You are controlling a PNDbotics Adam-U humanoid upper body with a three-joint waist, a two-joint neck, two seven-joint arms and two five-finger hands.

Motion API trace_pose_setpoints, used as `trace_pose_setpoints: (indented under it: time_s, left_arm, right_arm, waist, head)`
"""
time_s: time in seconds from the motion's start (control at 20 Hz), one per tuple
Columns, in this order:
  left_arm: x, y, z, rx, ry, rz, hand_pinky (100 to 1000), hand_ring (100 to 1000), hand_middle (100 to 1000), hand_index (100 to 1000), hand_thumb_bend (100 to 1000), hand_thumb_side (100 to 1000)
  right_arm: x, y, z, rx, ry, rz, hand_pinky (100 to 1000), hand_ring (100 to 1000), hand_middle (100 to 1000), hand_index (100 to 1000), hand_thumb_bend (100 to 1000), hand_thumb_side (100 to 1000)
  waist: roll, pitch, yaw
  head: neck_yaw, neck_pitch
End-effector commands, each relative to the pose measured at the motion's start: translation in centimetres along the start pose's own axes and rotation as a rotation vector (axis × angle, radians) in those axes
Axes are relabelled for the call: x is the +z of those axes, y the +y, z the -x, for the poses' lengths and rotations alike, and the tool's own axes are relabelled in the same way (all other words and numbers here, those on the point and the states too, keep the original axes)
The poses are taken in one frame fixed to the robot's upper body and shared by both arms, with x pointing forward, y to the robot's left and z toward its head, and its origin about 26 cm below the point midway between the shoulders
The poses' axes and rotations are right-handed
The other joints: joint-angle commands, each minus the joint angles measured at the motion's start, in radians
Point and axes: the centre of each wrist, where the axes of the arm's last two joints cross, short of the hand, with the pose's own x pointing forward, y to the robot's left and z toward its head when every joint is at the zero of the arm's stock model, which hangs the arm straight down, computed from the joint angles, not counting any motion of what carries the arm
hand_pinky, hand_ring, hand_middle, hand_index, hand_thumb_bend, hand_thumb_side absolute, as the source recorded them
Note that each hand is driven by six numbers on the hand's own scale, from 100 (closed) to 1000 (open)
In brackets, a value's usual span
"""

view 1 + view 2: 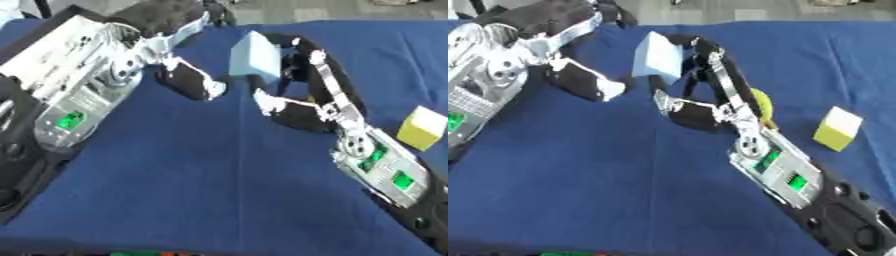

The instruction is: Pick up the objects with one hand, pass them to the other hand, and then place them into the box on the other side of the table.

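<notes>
While the blue cloth-covered table (pixel 201 190) fills most of both views, the two arms meet toward twelve o'clock, above the middle of the cloth. A pale blue block (pixel 255 57) is held there, tilted, with one corner pointing up. The right hand (pixel 702 75) comes in from five o'clock; its long fingers (pixel 721 70) curl up around the block's right side and its thumb reaches toward the underside, so it is grasping the block. The left hand (pixel 188 80) enters from ten o'clock, and its white-tipped thumb (pixel 213 89) ends just beside the block's lower left edge. That hand stops just short of the block, and its fingers are spread nearly straight.

At three o'clock, well apart from the hands, a yellow cube with a white top (pixel 838 128) rests on the cloth. A yellow rounded thing (pixel 760 104) peeks out behind the right forearm in the right eye view.
</notes>
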Motion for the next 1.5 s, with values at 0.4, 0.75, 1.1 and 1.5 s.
trace_pose_setpoints:
  time_s: [0.4,0.75,1.1,1.5]
  left_arm:
    - [-0.27,0.4,0.32,0.072,-0.037,0.03,947,854,762,872,192,648]
    - [-0.38,0.26,0.51,0.106,-0.083,0.062,949,855,763,866,179,705]
    - [-0.29,0.37,0.4,0.099,-0.116,0.071,952,859,768,869,206,607]
    - [-0.16,0.56,0.26,0.081,-0.118,0.046,953,859,770,875,247,586]
  right_arm:
    - [-0.27,-0.14,-0.65,-0.001,-0.054,-0.005,323,512,680,549,100,100]
    - [-0.35,-0.16,-0.71,-0.002,-0.063,-0.005,322,512,680,548,100,100]
    - [-0.34,-0.13,-0.71,-0.003,-0.06,-0.003,319,511,680,547,100,100]
    - [-0.33,-0.1,-0.72,-0.004,-0.059,0.001,317,511,682,546,100,100]
  waist:
    - [0.0,-0.015,-0.004]
    - [0.002,-0.015,-0.006]
    - [0.003,-0.015,-0.006]
    - [0.004,-0.014,-0.008]
  head:
    - [0.015,0.013]
    - [0.014,0.016]
    - [0.013,0.015]
    - [0.011,0.01]
